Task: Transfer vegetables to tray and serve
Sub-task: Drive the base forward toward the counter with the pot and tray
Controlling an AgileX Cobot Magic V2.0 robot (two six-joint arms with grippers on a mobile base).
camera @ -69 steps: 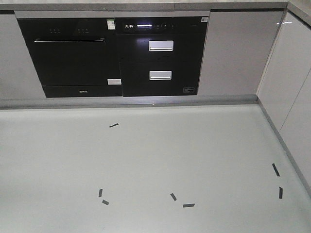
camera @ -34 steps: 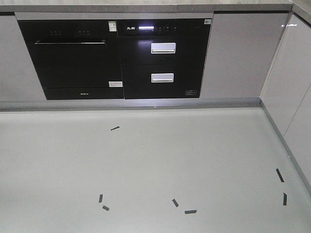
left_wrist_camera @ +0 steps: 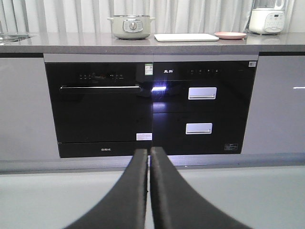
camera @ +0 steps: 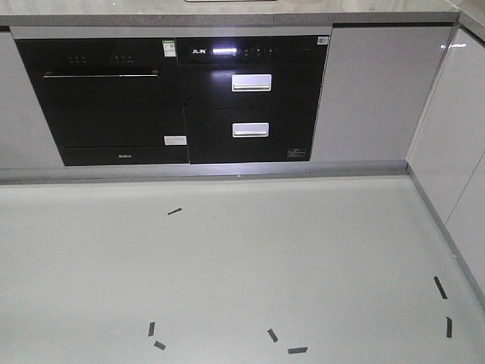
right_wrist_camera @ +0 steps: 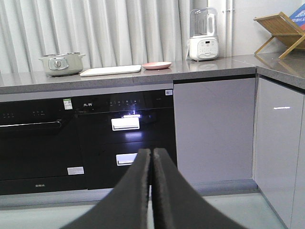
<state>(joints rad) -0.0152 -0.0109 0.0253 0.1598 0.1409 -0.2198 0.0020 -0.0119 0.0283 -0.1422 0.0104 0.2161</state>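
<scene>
Left gripper & right gripper are both pinched together w/ nothing in them, so I'd roll slow & straight till the tray, just right of the pot, is close; can't see the lettuce yet.

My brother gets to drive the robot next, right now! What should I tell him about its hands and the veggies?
The left gripper has its fingers shut and holds nothing. The right gripper is the same.
The tray lies on the counter, between the pot and the pink plate. No lettuce shows from this low angle, so I cannot tell where it is.
Done: nothing that shows. The robot is out on the floor, facing the black appliances under the counter.
Left: drive up, find the lettuce, move it to the tray, serve.
</scene>
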